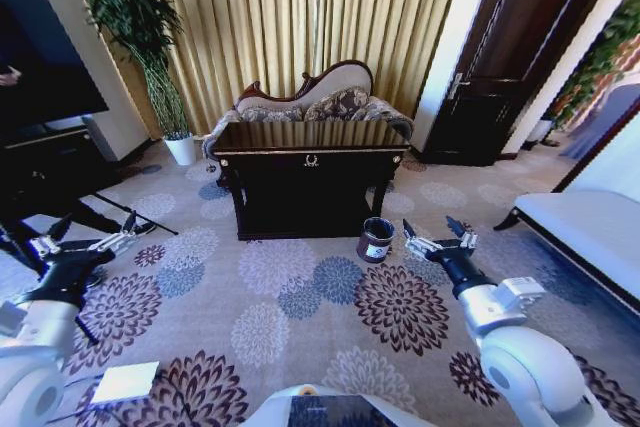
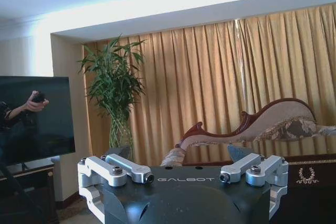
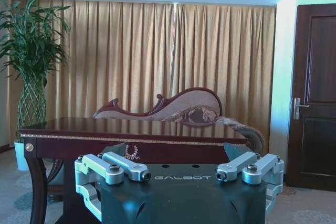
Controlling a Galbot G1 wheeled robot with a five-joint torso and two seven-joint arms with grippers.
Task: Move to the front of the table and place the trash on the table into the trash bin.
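Large rectangular glossy black table point(image 1: 310, 162) with gold edge trim and a gold ornament at front centre, standing on the flowered carpet point(image 1: 300, 297) well ahead, its polished top mirroring the curtain; no bottle or paper pieces to be made out on that top from any view. Small round dark cylindrical trash bin point(image 1: 377, 239) with a white label on its side, upright on the carpet just beside the table's front right corner, apart from the leg. Behind the table, a curved-back patterned sofa point(image 1: 315, 97) with dark wood trim, close against the far edge; beyond that, long gold pleated curtains point(image 1: 300, 17). To the left of the sofa, a tall green bamboo plant point(image 1: 135, 17) in a white pot point(image 1: 181, 149); to the right, a dark wooden door point(image 1: 510, 57). Nearer, low on the right, the right gripper point(image 1: 440, 239), held above the carpet a little to the right of the bin, fingers spread wide apart and holding nothing. Low on the left, the left gripper point(image 1: 85, 242), likewise above the carpet well to the left of the table, fingers spread wide and empty. At the left edge, a black screen point(image 1: 45, 47) on a dark stand. On the floor close by, a flat white sheet point(image 1: 125, 383).
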